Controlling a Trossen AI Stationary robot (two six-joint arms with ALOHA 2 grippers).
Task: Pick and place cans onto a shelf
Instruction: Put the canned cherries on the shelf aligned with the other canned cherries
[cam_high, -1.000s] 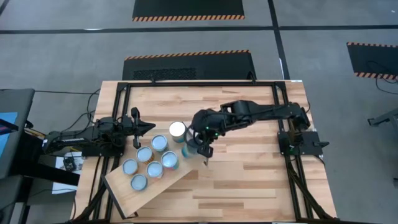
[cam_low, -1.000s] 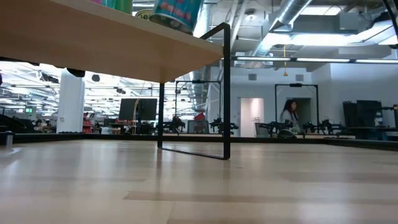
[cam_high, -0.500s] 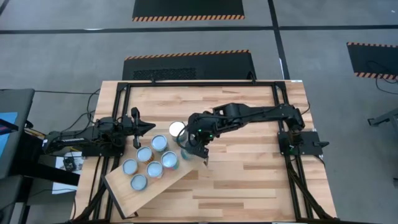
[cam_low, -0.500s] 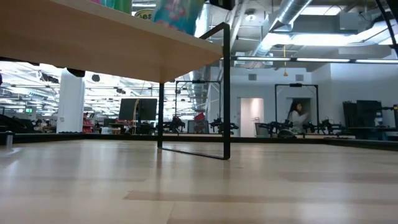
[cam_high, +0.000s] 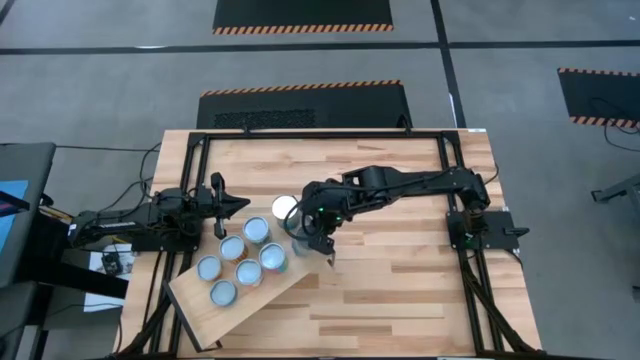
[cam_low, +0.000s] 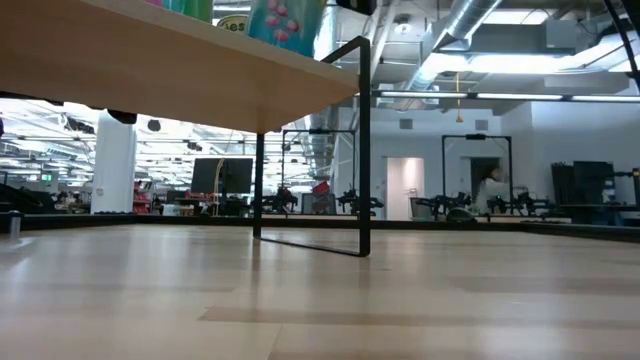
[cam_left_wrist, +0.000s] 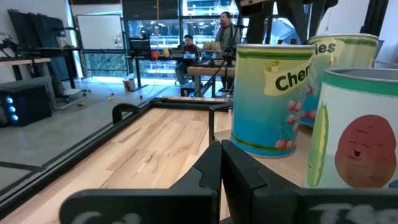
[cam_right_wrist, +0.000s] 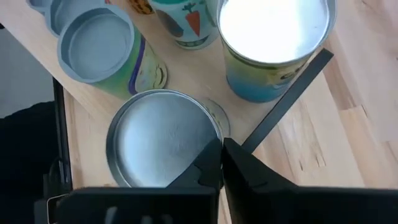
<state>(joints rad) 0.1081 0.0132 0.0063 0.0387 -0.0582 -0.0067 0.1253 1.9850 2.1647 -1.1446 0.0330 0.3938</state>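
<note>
The light-wood shelf lies slanted at the table's near left, its thin dark edge at the right short end. Several blue-silver-topped cans stand on it, and a white-topped can stands by the dark edge. My right gripper is slightly open beside a teal can at that end. This can also shows in the low view, with a cherry label. My left gripper is shut and empty at the shelf's far left, facing a cherry can. My right gripper's slightly open fingers stand against the teal can's rim, on the side toward the table's right, coming from above. The can stands upright on the shelf. The fingers hide the very spot, so I cannot tell for sure that they touch.
The black table frame runs around the wooden tabletop. The shelf's dark leg stands on the table. Bare wood lies to the right and near side. A person moves in the room behind.
My right gripper has sunk a little over the shelf's right end, starting to open. The teal can has shifted and turned a little on the shelf, as its label in the low view shows.
</note>
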